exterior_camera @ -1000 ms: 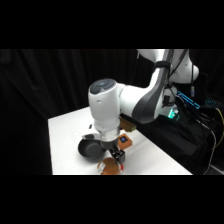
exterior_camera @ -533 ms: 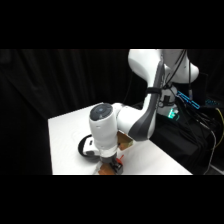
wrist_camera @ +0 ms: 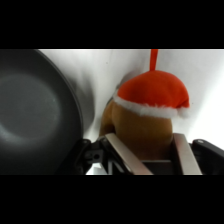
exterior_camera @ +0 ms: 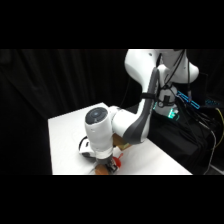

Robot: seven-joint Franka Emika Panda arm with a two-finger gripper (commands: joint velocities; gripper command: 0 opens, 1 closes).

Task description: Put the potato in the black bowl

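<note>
Two views differ: only the wrist view clearly shows the round matte black bowl (wrist_camera: 37, 110) beside the tan-brown potato with a red, white-trimmed cap (wrist_camera: 145, 122). Gripper (wrist_camera: 150, 157) fingers spread wide, flanking the potato on the white table (exterior_camera: 65, 135).

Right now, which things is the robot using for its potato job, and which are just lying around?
For the job:
the potato, right in front of the gripper
the black bowl, beside the potato, nothing in the part that shows

Just lying about:
the white table under it all
</note>
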